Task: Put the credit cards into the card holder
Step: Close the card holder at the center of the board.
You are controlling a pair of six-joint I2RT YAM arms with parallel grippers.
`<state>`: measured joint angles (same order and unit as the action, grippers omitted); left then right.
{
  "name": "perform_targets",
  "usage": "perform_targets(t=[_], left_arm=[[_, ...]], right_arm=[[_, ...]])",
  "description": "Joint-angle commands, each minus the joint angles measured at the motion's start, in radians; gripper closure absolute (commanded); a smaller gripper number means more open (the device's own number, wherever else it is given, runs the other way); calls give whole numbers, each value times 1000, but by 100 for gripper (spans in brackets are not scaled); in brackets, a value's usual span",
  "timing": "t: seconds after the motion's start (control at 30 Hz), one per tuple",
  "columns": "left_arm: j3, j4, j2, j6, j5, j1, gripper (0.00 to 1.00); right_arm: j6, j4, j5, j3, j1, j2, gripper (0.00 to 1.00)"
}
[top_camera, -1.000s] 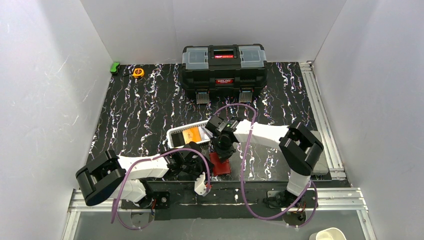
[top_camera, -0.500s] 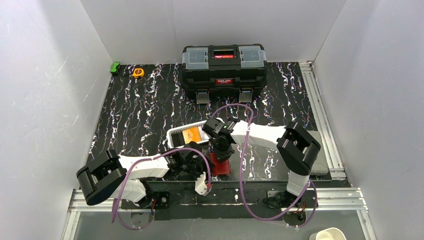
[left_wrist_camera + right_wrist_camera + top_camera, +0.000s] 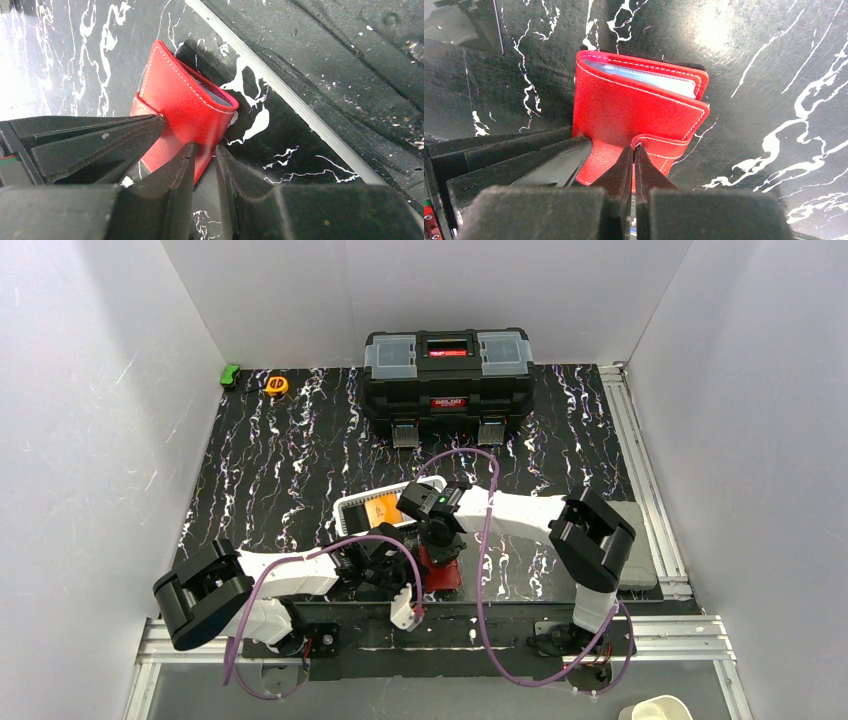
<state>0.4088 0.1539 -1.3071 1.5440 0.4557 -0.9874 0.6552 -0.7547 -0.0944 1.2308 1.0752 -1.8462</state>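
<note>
card holder (image 3: 639, 107): red, folded, on the surface (image 3: 774, 75) at the near edge; pale blue card (image 3: 639, 74) inside.
left fingers (image 3: 170, 180): look clamped on its corner.
right fingers (image 3: 616, 170): closed at the snap tab (image 3: 669, 145); can't tell if it's pinched.
how: I'd hold left firm, peel tab slowly, no dragging.

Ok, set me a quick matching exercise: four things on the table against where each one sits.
Things:
1. card holder
2. toolbox
3. tape measure
4. white basket

Places:
a. far edge, middle
b. far left corner
c. near edge, middle
d. mid-table, just left of centre

Pairs: 1-c, 2-a, 3-b, 4-d.
</note>
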Motion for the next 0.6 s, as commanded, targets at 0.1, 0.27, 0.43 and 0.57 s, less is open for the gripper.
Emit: perform_targets(t=[0.1, 0.27, 0.43, 0.57], left_arm=[[-16, -102, -51, -39, -8, -9, 79], [-8, -97, -60, -39, -7, -10, 79], [-4, -97, -61, -41, -13, -11, 79], [-2, -103, -60, -38, -18, -10, 79]], right_arm=[[50, 126, 231, -147, 78, -312, 99], [23, 130, 265, -119, 80, -371, 99], [2, 126, 263, -94, 81, -395, 93], [15, 138, 245, -109, 81, -337, 65]])
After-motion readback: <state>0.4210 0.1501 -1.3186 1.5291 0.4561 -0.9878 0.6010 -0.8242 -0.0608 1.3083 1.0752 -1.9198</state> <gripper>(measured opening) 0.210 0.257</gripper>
